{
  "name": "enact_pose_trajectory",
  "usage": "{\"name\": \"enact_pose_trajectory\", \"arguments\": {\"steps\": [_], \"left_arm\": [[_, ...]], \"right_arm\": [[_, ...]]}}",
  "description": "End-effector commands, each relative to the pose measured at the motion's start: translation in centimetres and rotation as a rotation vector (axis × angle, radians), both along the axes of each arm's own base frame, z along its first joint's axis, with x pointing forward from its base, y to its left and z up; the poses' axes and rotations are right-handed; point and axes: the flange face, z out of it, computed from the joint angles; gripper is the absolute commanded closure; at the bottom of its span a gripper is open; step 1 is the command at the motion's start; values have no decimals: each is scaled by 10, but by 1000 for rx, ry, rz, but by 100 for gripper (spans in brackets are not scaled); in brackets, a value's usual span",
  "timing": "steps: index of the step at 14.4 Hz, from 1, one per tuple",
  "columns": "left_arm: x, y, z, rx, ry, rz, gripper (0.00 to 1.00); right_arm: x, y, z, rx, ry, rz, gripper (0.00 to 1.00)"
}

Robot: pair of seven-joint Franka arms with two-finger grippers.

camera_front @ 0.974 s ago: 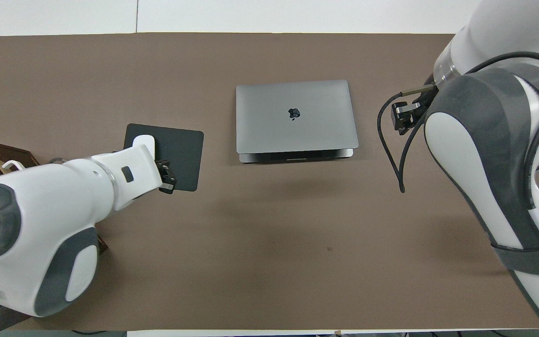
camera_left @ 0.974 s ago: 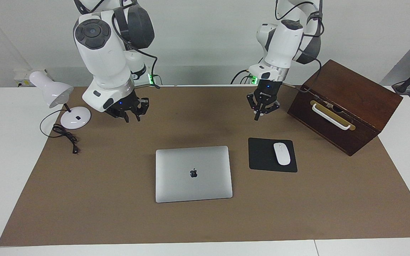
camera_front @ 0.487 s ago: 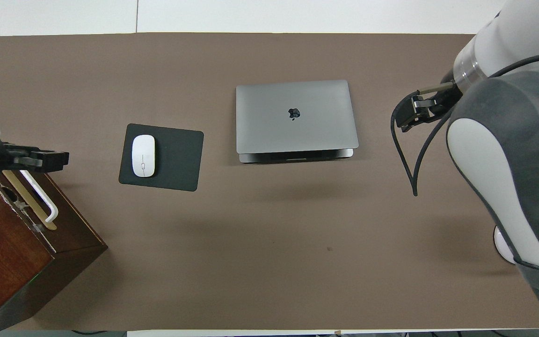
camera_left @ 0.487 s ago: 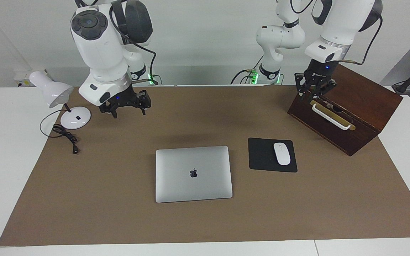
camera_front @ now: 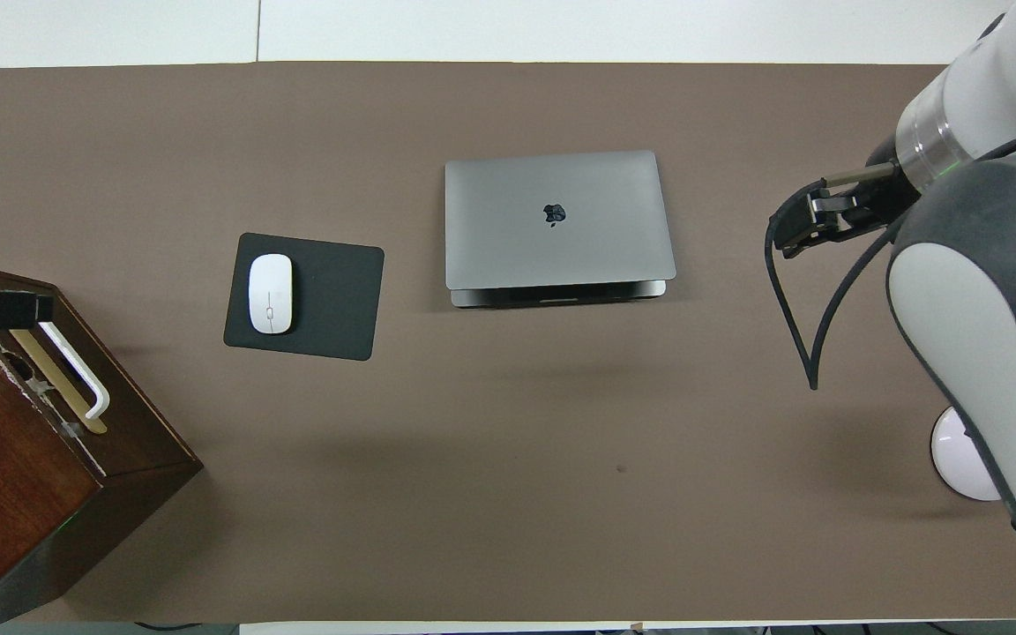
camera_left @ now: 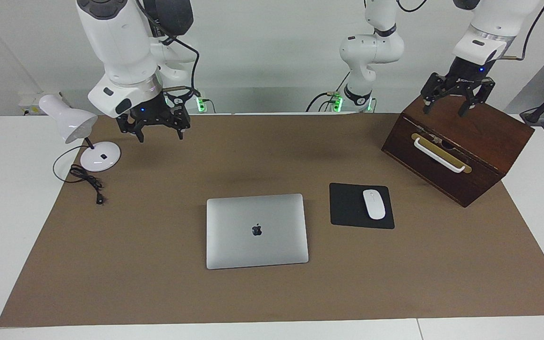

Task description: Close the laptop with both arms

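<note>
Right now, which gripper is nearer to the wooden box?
Left. The left gripper hangs right over the wooden box; the right gripper is up by the lamp, toward the right arm's end.

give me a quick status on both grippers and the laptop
Left gripper open, up over the wooden box. Right gripper open, raised beside the desk lamp. Laptop lid slightly open, untouched. Nothing on it.
</note>
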Motion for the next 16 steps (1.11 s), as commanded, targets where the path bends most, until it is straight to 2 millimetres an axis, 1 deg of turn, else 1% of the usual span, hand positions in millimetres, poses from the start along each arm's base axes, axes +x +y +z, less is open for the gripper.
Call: {"name": "enact_pose_trajectory", "arguments": {"steps": [1,4,6,7,9,11,12,16], "left_arm": [[2,5,1,23,42,12,0],[7,11,-6,41,50,24,0],[18,15,-22,41,82,29,0],[19,16,-17,41,74,29,0],[26,12,-24,43,89,24,0],[28,14,-27,44,94,26,0],[28,11,-28,42,97,22,0],[29,13,-30,40,97,41,0]], "right_arm": [[-6,-5,-1,-5,3,14,0],[-6,-5,-1,-3,1,13,0],[-5,-7,-2,-3,4,8,0],[-5,-8,-4,2,5,4,0],[-3,-19,-6,45,17,-18,0],[-2,-25,-7,52,22,-28,0],[-3,-26,-8,49,23,-31,0],[-2,-29,-5,35,12,-38,0]]}}
